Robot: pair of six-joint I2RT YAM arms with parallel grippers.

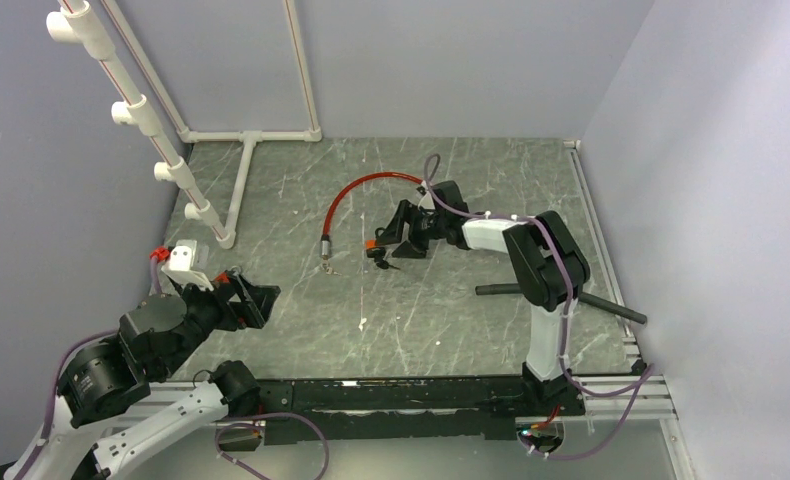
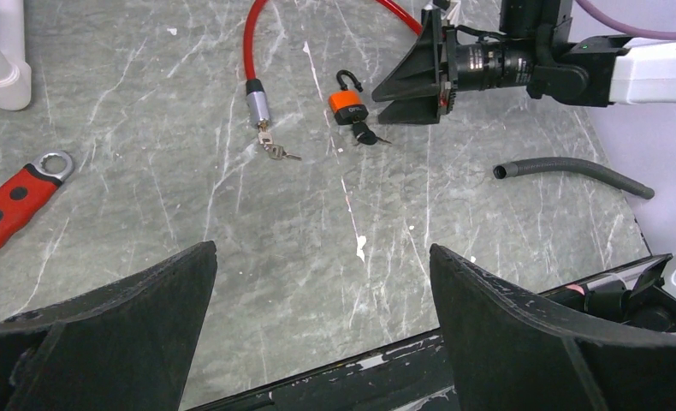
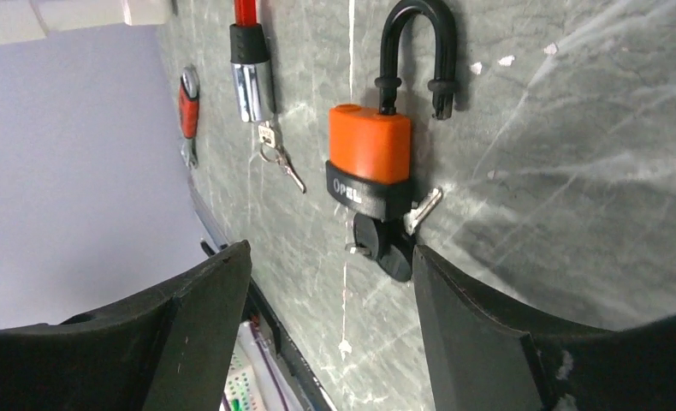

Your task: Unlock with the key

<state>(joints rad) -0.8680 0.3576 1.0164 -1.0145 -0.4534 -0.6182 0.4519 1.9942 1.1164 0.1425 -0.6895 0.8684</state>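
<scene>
Lying at 12 o'clock from the released right gripper (image 3: 330, 250) — orange padlock (image 3: 370, 145), shackle sprung, key (image 3: 390, 248) in its base. Gripping nothing with the left gripper (image 2: 322, 249) — spread wide.

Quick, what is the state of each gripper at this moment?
Left gripper: open, holding nothing.
Right gripper: open, holding nothing; the padlock lies free just ahead of it.
</scene>
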